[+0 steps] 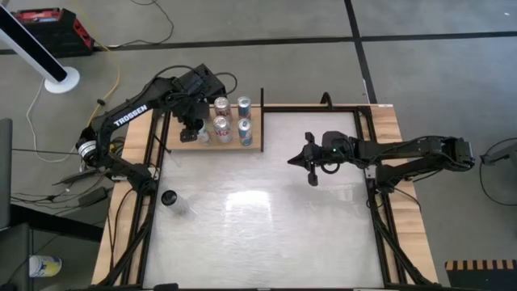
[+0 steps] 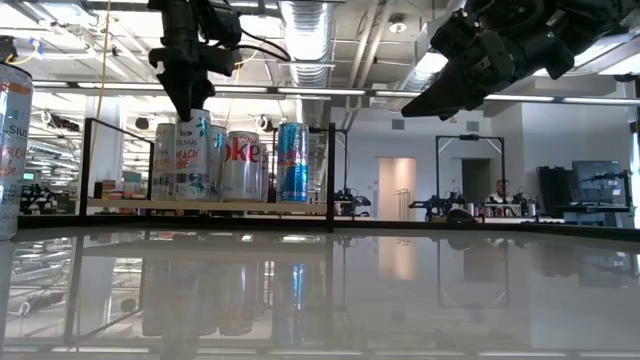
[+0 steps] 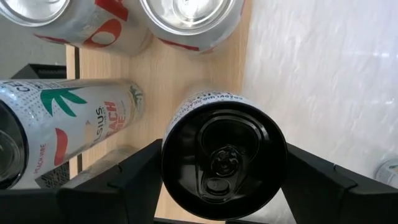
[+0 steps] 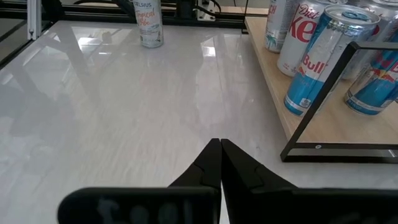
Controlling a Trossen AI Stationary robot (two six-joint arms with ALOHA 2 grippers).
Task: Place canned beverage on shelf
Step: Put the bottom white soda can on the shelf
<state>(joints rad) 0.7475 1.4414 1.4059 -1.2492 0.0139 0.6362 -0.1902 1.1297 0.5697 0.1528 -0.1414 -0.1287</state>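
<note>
The shelf [image 1: 234, 144] is a light-wood plank with black uprights at the table's far left. Several cans stand on it, among them a Diet Coke can [image 2: 241, 165] and a blue Red Bull can [image 2: 292, 160]. My left gripper [image 1: 192, 129] is above the shelf's left part, shut on a white, black-topped Celsius can [image 3: 224, 162], which is also in the low view [image 2: 193, 155]. My right gripper [image 1: 311, 164] hangs shut and empty above the table's right-middle, and its closed tips are in its wrist view [image 4: 221, 146]. My left gripper pinches the Celsius can between its two fingers, on opposite sides just below the top rim [image 3: 168, 149]. The fingers [image 3: 124, 180] come from above, pointing down. The can is upright, and in the low view its base is on the shelf plank [image 2: 200, 206].
Another Celsius can [image 1: 170, 198] stands alone on the white tabletop near the left edge, and it is also in the right wrist view [image 4: 149, 25]. A white Celsius can [image 3: 68, 118] stands close beside the held one. Black frame rails run along the table's edges.
</note>
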